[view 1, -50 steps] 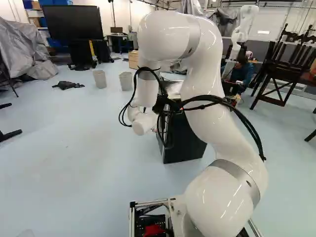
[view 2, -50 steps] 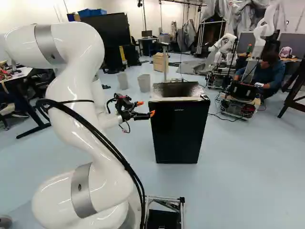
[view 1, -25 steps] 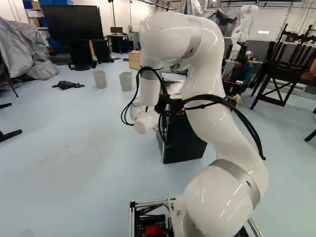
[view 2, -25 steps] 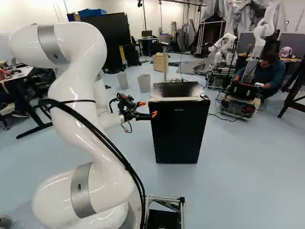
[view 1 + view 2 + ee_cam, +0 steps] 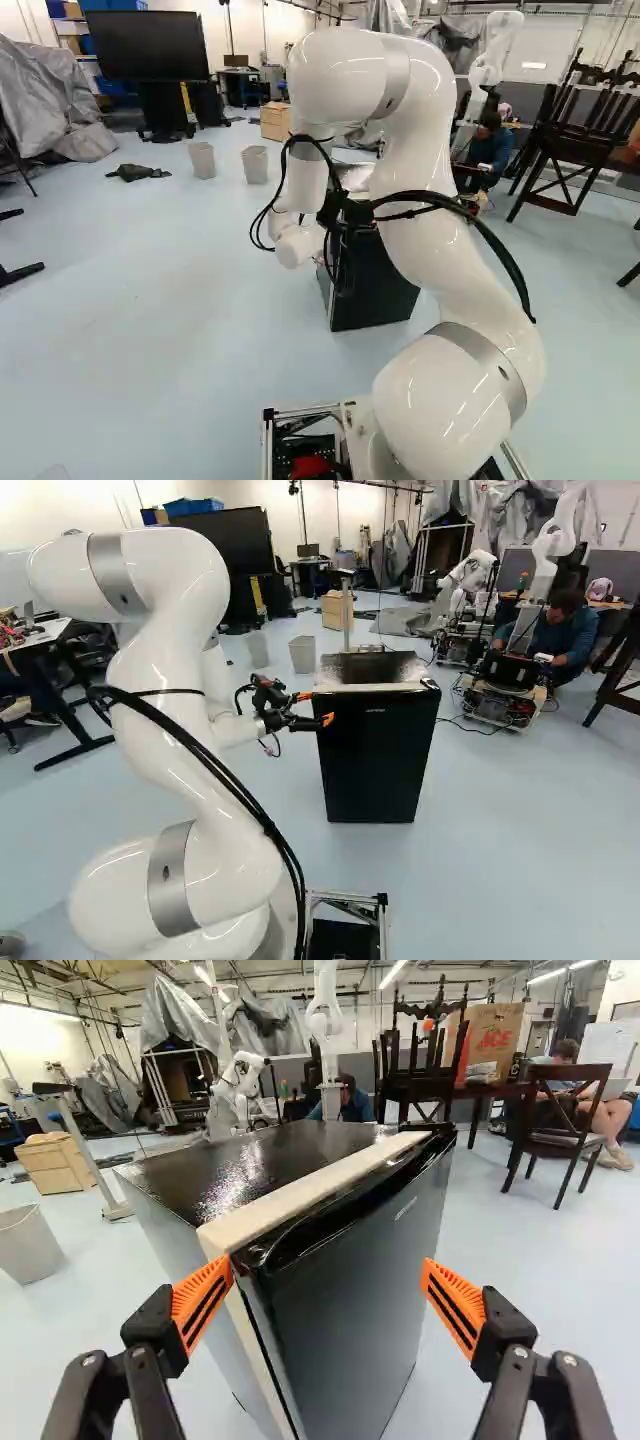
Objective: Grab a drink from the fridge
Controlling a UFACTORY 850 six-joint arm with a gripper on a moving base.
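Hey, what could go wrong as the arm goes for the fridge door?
One orange pad looks right beside the front corner of the fridge, so moving ahead might bump or shove it. The fingers stand wide open, and the door looks smooth and glossy, so closing there may just slip off.

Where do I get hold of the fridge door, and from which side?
Probably the door's upright edge nearest the gripper, just below its top corner, coming from that edge's side. No handle sticks out there, but a dark seam parts door from pale band, so one orange pad could perhaps work in. The open fingers already stand either side of that corner.
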